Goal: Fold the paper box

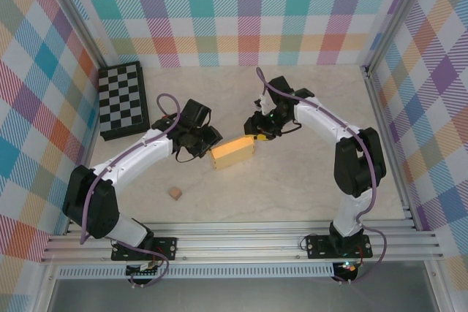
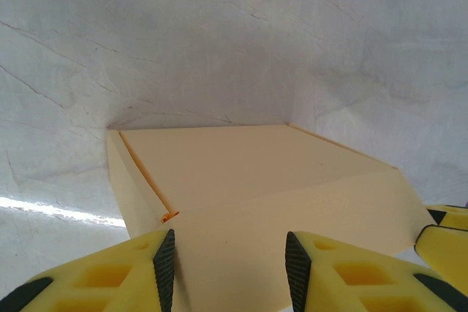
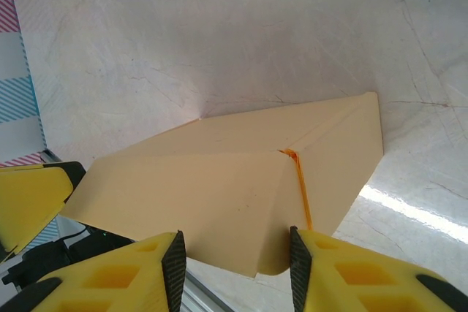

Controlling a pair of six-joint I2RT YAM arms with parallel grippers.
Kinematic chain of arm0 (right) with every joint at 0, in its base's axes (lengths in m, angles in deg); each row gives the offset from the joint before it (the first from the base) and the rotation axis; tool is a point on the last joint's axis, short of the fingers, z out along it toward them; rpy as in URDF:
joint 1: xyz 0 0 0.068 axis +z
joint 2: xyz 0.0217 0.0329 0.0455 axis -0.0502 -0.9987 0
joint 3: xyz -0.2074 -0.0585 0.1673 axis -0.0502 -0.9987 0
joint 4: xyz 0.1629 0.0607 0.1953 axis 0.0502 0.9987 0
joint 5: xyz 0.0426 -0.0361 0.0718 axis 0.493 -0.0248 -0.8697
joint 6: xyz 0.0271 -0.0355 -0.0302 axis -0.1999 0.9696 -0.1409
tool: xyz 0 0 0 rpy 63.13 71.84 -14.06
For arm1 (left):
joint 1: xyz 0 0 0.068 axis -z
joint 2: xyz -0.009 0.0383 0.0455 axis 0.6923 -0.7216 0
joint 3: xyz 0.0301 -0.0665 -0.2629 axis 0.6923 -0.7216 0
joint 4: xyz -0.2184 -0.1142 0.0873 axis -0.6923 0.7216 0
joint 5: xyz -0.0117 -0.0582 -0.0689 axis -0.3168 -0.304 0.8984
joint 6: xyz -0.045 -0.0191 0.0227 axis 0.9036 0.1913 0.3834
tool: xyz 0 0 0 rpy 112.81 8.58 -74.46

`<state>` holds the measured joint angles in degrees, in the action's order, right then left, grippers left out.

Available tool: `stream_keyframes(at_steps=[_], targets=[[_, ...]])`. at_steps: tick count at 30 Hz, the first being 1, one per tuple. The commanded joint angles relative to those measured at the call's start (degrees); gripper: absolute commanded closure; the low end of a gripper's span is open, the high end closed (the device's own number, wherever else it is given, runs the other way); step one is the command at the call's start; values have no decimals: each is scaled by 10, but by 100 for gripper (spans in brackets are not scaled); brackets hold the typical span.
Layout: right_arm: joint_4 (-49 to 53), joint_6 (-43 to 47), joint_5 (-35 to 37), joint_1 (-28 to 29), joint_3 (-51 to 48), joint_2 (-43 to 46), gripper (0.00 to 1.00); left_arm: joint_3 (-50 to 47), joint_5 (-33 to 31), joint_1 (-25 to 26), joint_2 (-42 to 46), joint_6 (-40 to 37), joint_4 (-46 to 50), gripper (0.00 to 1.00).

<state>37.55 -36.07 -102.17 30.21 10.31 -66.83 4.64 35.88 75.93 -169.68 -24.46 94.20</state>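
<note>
— Where is the box [image 1: 232, 153] sitting?
— Mid-counter [image 1: 292, 188], folded compact, insides hidden.
— Held?
— Left end effector [image 2: 229, 264] and right end effector [image 3: 235, 268] are sitting at its ends, fingers apart; grip unclear.

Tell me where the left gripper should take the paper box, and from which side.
Probably its short left end, from the left: the paper box stands up, that end faces the left gripper, and the right gripper occupies the other end.

White arms [image 1: 131, 158], black joints [image 1: 356, 162], purple cables [image 1: 170, 97], yellow claws [image 2: 230, 268]
</note>
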Motion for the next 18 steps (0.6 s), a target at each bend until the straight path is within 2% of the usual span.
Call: stream_keyframes(at_steps=[1, 7, 12, 18], targets=[[-1, -28, -65, 29, 9, 2, 58, 0, 35, 15, 31, 63, -96, 55], [-6, -39, -69, 34, -5, 15, 58, 11, 19, 13, 28, 78, -80, 50], [4, -36, -40, 32, -10, 12, 57, 55, 9, -7, 14, -13, 18, 43], [7, -39, -4, 28, -11, 12, 55, 18, 12, -44, 44, -72, 79, 40]])
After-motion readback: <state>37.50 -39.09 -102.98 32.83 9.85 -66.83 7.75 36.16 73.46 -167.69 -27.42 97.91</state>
